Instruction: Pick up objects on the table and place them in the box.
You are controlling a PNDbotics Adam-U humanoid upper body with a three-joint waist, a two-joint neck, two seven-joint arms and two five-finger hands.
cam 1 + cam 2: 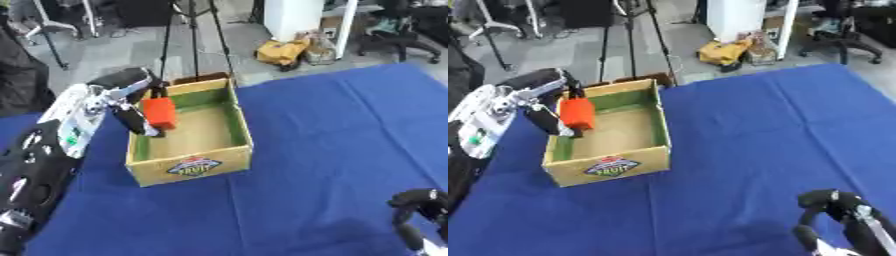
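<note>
An open cardboard box (194,162) with a green inner lining and a fruit label on its front stands on the blue cloth. My left hand (131,115) is over the box's left wall, fingers and thumb curled round a red-orange block (160,112) held above the box's inside. My right hand (833,210) shows at the lower right corner, low over the cloth, fingers relaxed and holding nothing.
The blue cloth (332,135) covers the table to the right of and in front of the box. Beyond the table's far edge stand tripod legs (194,40), a yellow bag (282,51) and a white cabinet (293,17).
</note>
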